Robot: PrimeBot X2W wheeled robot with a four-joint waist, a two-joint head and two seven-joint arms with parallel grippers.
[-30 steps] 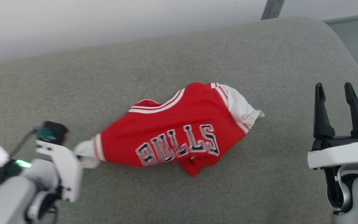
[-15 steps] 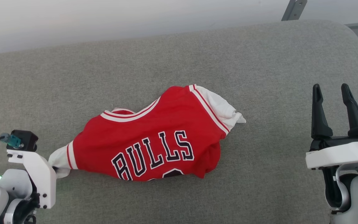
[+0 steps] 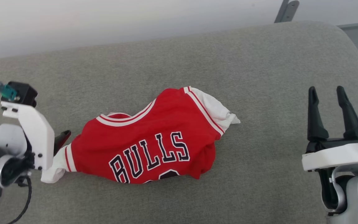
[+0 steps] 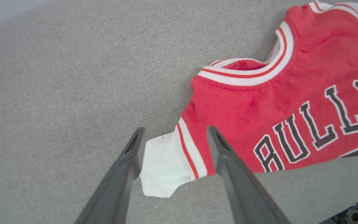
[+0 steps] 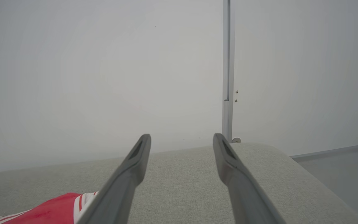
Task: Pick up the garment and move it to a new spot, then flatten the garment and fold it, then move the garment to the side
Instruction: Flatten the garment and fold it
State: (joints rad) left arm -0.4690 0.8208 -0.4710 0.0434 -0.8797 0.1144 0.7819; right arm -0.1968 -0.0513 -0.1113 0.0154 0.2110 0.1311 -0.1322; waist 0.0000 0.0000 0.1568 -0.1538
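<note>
One small red BULLS jersey lies crumpled near the middle of the grey upholstered cushion. Its lettering faces up, striped white-and-red trim edges the neck and armholes, and white lining pokes out at both ends. My left claw sits at the jersey's left end with its two fingers spread wide, gripping nothing. Through its wrist camera I see the white lining flap lying between the fingertips, though I cannot tell whether they touch the cloth. My right claw stands well apart to the jersey's right over bare cushion, open and empty. It points toward the pale wall and a metal upright.
</note>
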